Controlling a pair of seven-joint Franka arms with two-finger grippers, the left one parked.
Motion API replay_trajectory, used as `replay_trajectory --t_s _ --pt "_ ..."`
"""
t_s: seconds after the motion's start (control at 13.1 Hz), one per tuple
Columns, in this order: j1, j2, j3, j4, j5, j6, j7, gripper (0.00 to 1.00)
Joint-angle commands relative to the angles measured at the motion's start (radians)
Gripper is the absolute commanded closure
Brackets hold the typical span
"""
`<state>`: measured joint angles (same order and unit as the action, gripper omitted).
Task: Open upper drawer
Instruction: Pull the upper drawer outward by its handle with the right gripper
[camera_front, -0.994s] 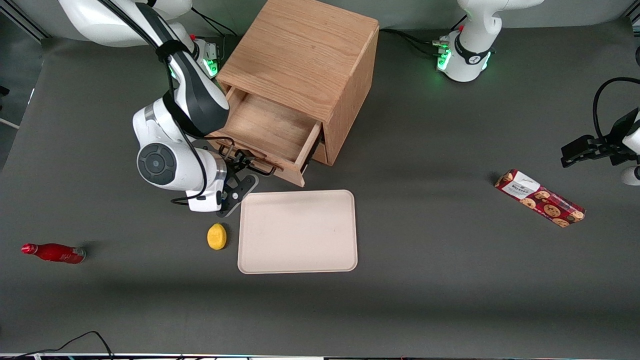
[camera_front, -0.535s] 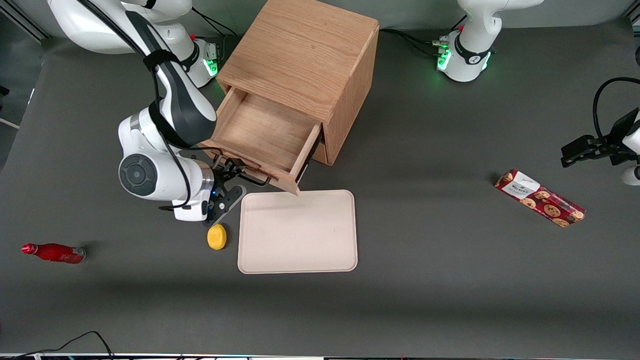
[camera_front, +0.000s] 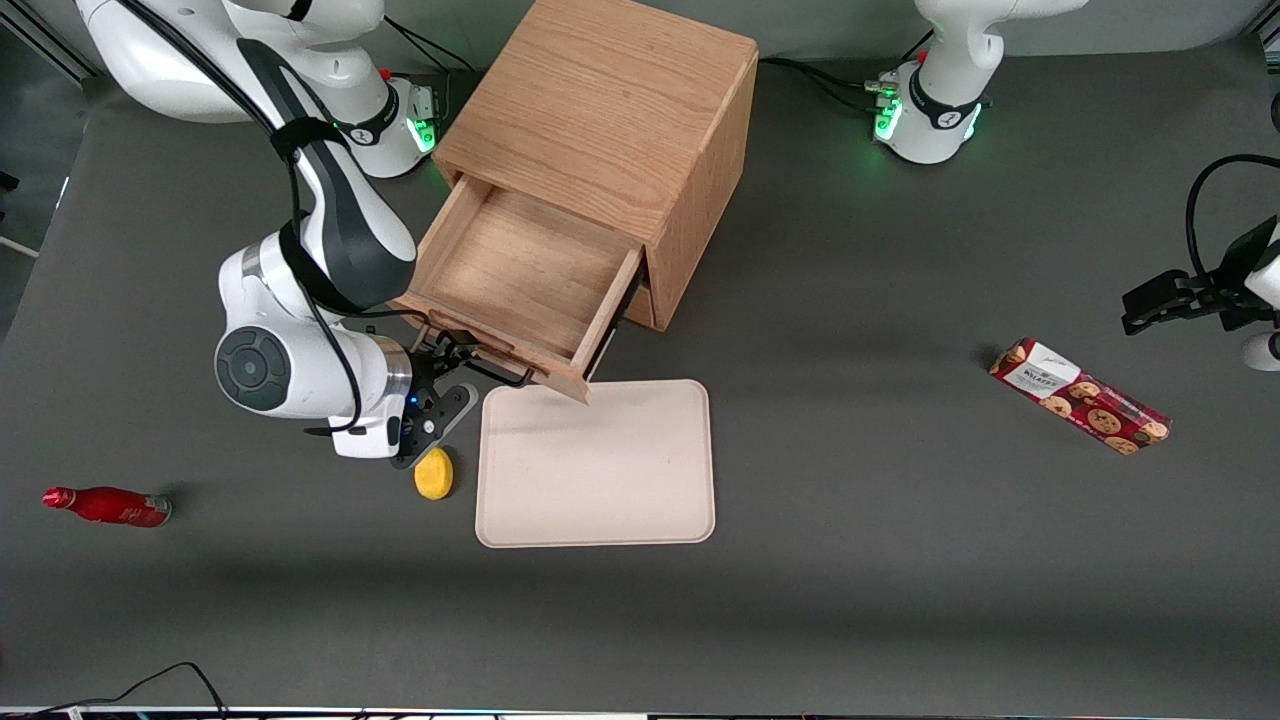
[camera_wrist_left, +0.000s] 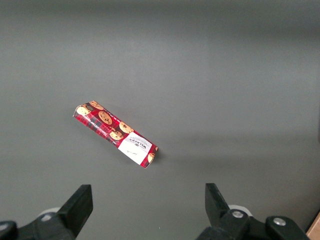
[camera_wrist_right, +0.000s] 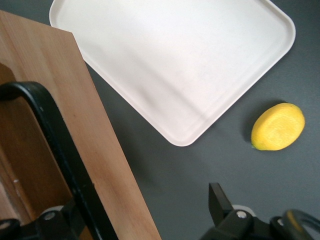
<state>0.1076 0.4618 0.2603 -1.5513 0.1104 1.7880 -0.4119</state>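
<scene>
Soft, even light falls from above me. The dark table (camera_front: 900, 560) carries faint broad shadow bands, and the cabinet (camera_front: 600, 110) shades the mat toward the parked arm's end. My gripper (camera_front: 452, 372), fingers spread at the upper drawer (camera_front: 520, 270) handle (camera_wrist_right: 60, 150), sees that bar blurred close up. The tray (camera_wrist_right: 175, 55) looks nearly washed out.

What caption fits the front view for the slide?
Right arm's gripper at the black handle of the pulled-out upper drawer, above a beige tray.

right arm (camera_front: 300, 340): glossy white shell, black joint band | black cable along it | gripper (camera_front: 437, 400): black fingers | base: green lights
</scene>
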Motion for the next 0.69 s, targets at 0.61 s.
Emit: replay_trajectory --t_s 0.61 --pt "-0.066 0.04 0.083 0.086 -0.043 -0.009 -0.011 0.0"
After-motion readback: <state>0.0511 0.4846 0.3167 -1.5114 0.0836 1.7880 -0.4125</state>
